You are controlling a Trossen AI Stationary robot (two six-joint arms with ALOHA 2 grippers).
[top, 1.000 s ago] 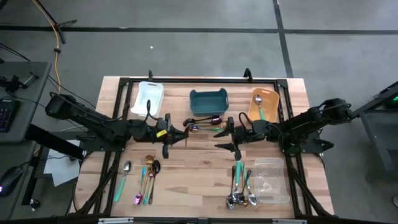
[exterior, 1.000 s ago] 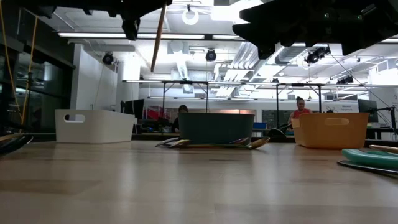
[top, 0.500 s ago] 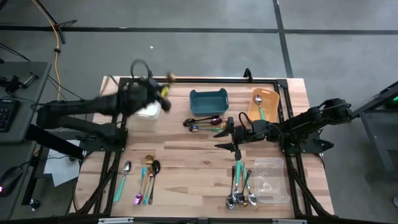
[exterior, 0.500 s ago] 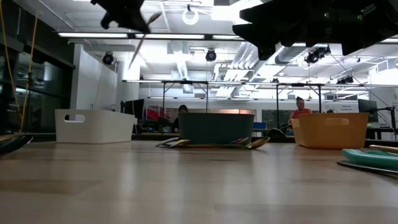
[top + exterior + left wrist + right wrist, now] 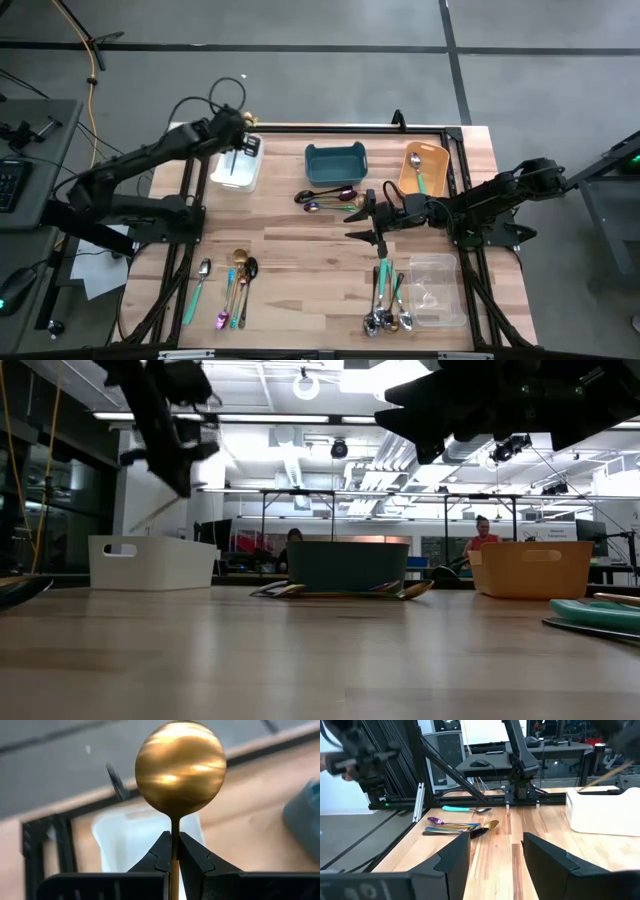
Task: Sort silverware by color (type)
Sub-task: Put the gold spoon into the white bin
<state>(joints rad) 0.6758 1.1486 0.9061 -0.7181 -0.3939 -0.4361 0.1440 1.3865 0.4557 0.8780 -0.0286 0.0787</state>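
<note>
On the wooden table (image 5: 300,250), the white bin (image 5: 238,168) sits at the far left corner. Directly above that bin hangs the left gripper (image 5: 171,851), fingers clamped tight on a gold spoon (image 5: 180,767). The right gripper (image 5: 362,222) waits mid-table, well right of the bin, fingers spread and empty.

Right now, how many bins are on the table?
4: a white bin at the back left, a teal bin at the back middle, an orange bin at the back right, and a clear bin at the front right.
</note>
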